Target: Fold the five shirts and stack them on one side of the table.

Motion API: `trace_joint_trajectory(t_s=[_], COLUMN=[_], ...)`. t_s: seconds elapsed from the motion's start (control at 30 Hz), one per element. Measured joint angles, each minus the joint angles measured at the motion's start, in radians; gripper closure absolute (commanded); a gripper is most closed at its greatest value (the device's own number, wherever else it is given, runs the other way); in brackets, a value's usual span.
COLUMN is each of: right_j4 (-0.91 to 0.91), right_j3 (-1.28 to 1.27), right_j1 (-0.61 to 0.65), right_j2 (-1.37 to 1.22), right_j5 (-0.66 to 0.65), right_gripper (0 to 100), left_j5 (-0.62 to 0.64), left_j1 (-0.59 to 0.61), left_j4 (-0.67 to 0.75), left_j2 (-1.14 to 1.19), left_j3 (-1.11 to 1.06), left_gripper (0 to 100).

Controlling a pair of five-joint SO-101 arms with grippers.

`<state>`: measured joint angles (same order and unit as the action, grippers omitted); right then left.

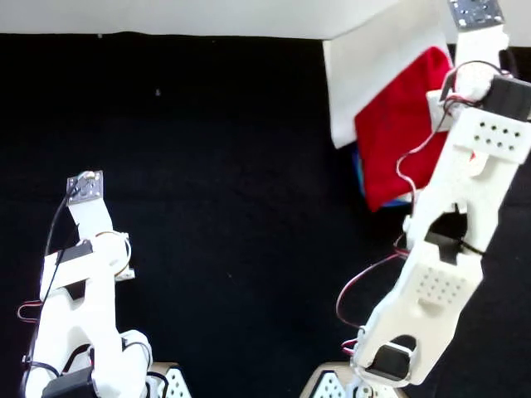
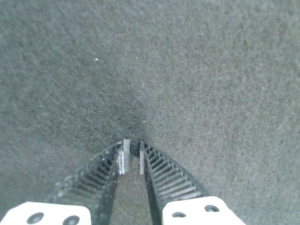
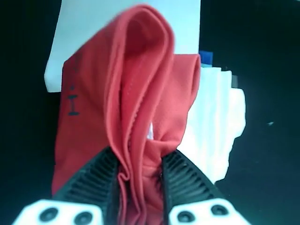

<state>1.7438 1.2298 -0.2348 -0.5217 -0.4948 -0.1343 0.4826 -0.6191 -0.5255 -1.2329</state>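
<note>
We show the right tool (image 3: 138,161) clamped on a bunched fold of the red shirt (image 3: 89,122). This shirt lies atop the white shirt (image 3: 213,122) and a blue layer (image 3: 205,57) at the far right corner of the counter (image 1: 232,149). In our judgement, a pull from here could drag the pile askew or undo the red fold, and a release could leave a raised ridge. The pile sits at the far edge, so an outward push could spill it. Open room lies toward the middle. The left tool (image 2: 132,151), narrow and holding nothing, rests well apart over bare counter.
</note>
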Motion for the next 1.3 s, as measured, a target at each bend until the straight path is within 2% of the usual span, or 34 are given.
trace_joint_trajectory(t_s=[0.3,0.53,0.7,1.1,1.17,1.3], right_j4=[-0.144,-0.284,-0.358,-0.387,-0.405,-0.436], right_j3=[-0.178,-0.187,-0.187,-0.215,-0.247,-0.270], right_j1=[-0.107,-0.144,-0.170,-0.193,-0.190,-0.190], right_j2=[-0.068,-0.224,-0.244,-0.250,-0.250,-0.250], right_j5=[-0.025,-0.025,-0.025,-0.025,-0.025,-0.025], right_gripper=[99.3,99.3,99.3,99.2,97.0,82.2], left_j5=[0.000,0.000,0.000,0.000,0.000,0.000], left_j1=[0.000,0.000,0.000,0.000,0.000,0.000], left_j4=[0.000,0.000,0.000,0.000,0.000,0.000], left_j2=[0.000,0.000,0.000,0.000,0.000,0.000], left_j3=[0.000,0.000,0.000,0.000,0.000,0.000], left_gripper=[94,94,94,94,94,94])
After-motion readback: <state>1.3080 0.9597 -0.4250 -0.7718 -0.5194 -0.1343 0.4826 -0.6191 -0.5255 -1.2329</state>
